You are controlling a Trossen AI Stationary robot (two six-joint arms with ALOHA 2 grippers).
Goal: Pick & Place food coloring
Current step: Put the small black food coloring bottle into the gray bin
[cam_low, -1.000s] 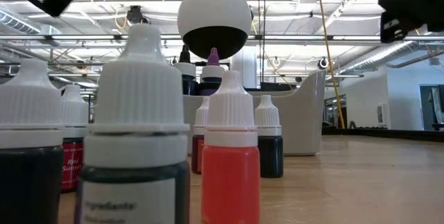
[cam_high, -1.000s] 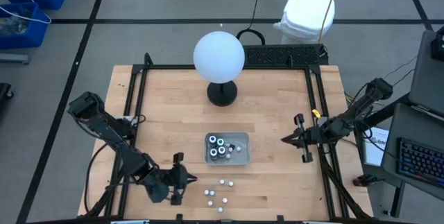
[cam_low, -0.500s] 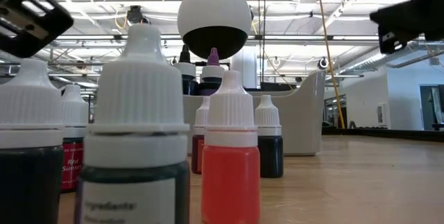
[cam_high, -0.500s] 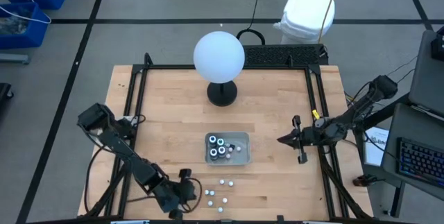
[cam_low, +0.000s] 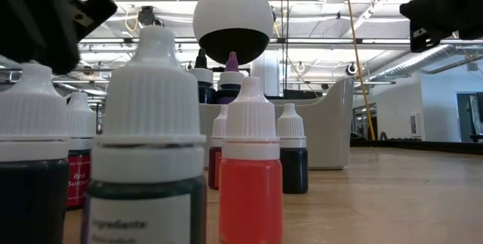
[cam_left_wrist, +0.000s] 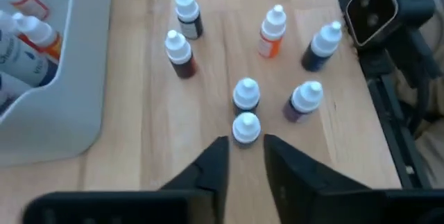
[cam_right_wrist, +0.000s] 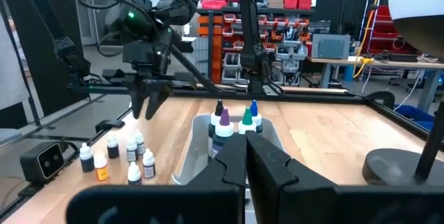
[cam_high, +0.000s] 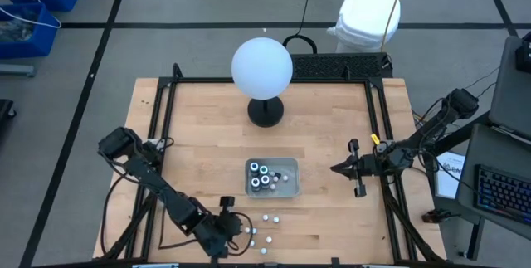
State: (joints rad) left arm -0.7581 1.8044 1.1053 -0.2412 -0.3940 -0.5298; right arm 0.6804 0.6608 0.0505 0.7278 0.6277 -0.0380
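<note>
Hovering over the loose food coloring bottles [cam_left_wrist: 246,127] near the table's [cam_high: 332,218] front edge, left gripper [cam_left_wrist: 241,153] jaws slightly apart, right gripper [cam_high: 336,168] pinched together by the right edge.

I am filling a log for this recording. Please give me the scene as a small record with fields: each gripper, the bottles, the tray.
left gripper: low over the loose bottles near the table's front edge, jaws open, holding nothing
nearest bottle: white-capped, upright, just ahead of the open jaws
loose bottles: seven, upright on the wood
grey tray: holds several bottles
right gripper: raised at the table's right side, jaws shut, empty
white globe: behind the tray
</note>
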